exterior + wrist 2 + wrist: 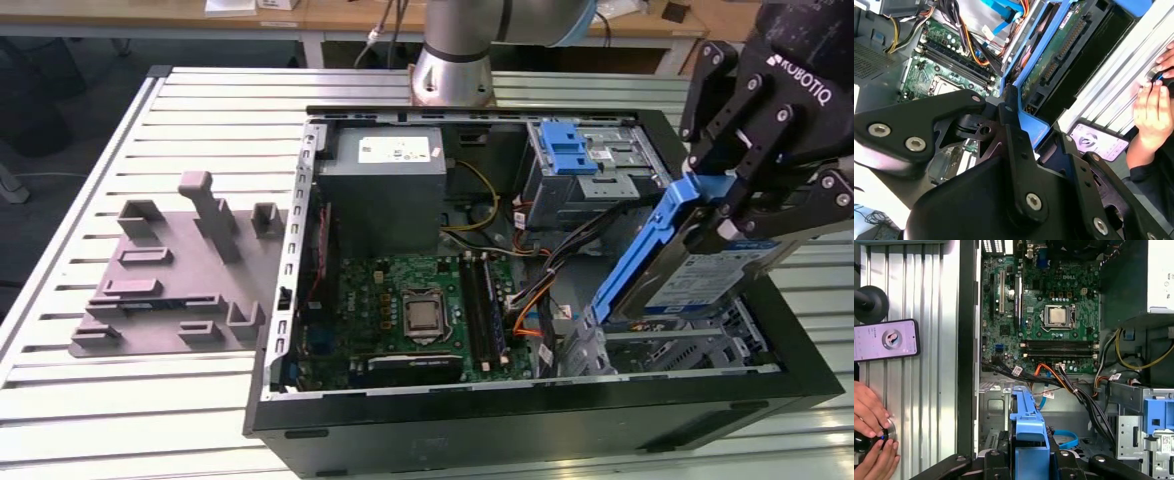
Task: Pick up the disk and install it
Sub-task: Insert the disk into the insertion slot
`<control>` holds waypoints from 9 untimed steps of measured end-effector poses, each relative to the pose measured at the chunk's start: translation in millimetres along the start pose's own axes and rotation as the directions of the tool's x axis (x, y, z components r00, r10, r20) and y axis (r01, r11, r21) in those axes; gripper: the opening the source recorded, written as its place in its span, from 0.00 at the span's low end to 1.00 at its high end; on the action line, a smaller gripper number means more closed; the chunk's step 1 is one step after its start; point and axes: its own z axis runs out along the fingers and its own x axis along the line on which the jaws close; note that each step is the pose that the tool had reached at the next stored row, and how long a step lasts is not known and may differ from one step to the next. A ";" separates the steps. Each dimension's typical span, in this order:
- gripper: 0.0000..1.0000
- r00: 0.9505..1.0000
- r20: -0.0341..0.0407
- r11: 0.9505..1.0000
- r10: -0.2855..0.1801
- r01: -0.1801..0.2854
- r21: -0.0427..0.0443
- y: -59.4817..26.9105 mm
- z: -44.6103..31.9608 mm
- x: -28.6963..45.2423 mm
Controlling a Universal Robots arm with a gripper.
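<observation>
Gripper pinches disk by its upper end; long axis steeply tilted, lower end aimed at drive bay just below, inside computer case.

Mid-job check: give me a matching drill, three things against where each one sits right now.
1. disk
2. phone
3. grey fixture

A. on the slatted table, at the exterior view's left of the case
B. clamped in the gripper, tilted over the open case
C. on the table beside a person's hands

Pairs: 1-B, 2-C, 3-A
</observation>
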 end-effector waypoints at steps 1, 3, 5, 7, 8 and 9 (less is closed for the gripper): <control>0.36 1.000 0.000 1.000 0.000 0.000 0.000 -0.4 0.8 0.0; 0.36 1.000 0.000 1.000 0.000 0.000 0.000 -1.2 2.4 0.0; 0.36 1.000 0.000 1.000 0.000 0.000 0.000 -2.0 4.0 0.0; 0.36 1.000 0.000 1.000 0.000 0.000 0.000 -3.2 5.3 0.0; 0.36 1.000 0.000 1.000 0.000 0.000 0.000 -3.7 6.0 0.0; 0.36 1.000 0.000 1.000 0.000 0.000 0.000 -3.9 6.9 0.0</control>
